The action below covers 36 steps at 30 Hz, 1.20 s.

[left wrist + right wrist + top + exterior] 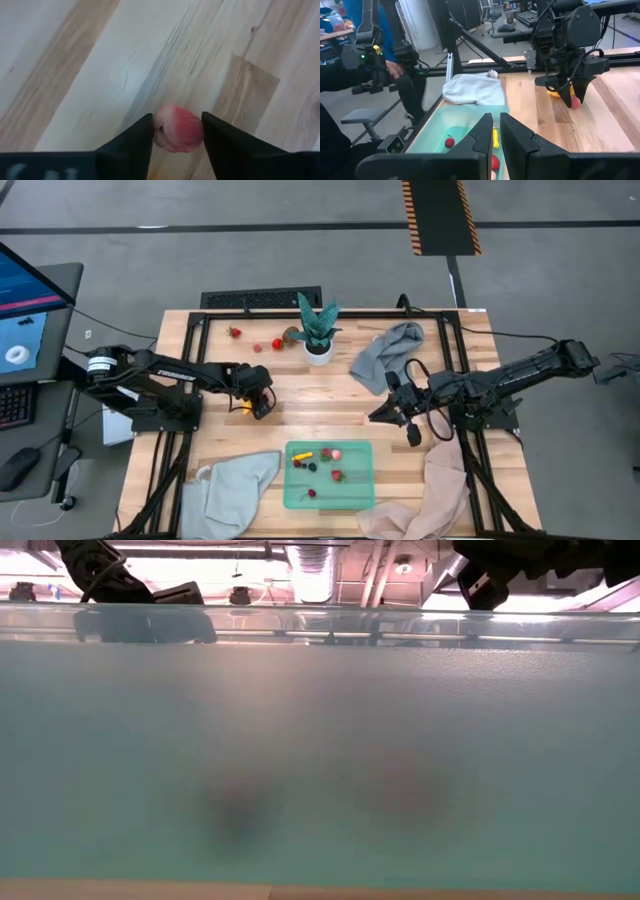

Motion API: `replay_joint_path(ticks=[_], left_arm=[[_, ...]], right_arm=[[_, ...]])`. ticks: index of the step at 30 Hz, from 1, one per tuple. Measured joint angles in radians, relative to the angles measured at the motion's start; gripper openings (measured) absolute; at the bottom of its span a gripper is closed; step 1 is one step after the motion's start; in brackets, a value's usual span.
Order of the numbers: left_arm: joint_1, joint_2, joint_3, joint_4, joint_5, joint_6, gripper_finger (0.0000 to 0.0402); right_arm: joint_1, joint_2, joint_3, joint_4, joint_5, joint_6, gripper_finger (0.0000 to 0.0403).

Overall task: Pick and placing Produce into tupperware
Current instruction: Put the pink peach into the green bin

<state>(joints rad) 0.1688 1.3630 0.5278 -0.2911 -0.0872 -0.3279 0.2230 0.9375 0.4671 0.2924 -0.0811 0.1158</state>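
1. The left gripper (262, 405) is down on the table at about 10 o'clock from the tupperware (329, 498). Its fingers (132, 145) bracket a pink fruit (178, 128), touching it on both sides, so it appears to be pinching the piece for a lift.
2. In the right wrist view the same gripper points straight down at the wood, with the pink fruit at its tip and a yellow piece (554, 92) just behind it, likely the next pick.
3. The right gripper (388, 412) hovers at 1 o'clock from the tupperware, fingers nearly closed and empty; it seems parked clear of the left arm's path.
4. The tupperware sits at the table's 6 o'clock edge, already holding several fruits (327, 453), between two cloths (236, 485).
5. More produce (277, 345) waits at 12 o'clock near the plant (317, 328), so the task looks partly done.
6. The low view shows mostly the tupperware's wall, which blocks the table, with parts of both arms and the ceiling above its rim.
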Motion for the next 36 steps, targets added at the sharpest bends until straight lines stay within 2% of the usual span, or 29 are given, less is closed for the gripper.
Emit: replay_joint_path(ticks=[6,13,20,26,31,36], left_arm=[[0.0,-0.001,0.0,0.061,0.035,0.002,0.0111],[0.0,-0.001,0.0,0.177,0.111,-0.007,0.012],[-0.011,-0.001,0.0,0.418,0.281,-0.065,0.0122],[-0.081,-0.001,0.0,0.656,0.393,-0.138,0.0119],[-0.171,-0.001,0.001,0.804,0.388,-0.205,0.0119],[-0.275,-0.001,0.001,0.827,0.303,-0.234,0.0119]], right_arm=[[0.0,0.0,0.0,0.001,0.0,0.0,0.0059],[0.0,0.0,0.0,0.001,0.0,0.008,0.0059],[0.0,0.0,0.0,0.001,0.0,0.008,0.0059],[0.0,0.0,0.0,0.0,0.0,0.008,0.0059],[0.0,0.0,0.0,0.0,0.0,0.007,0.0059],[0.0,0.0,0.0,0.0,0.0,0.007,0.0059]])
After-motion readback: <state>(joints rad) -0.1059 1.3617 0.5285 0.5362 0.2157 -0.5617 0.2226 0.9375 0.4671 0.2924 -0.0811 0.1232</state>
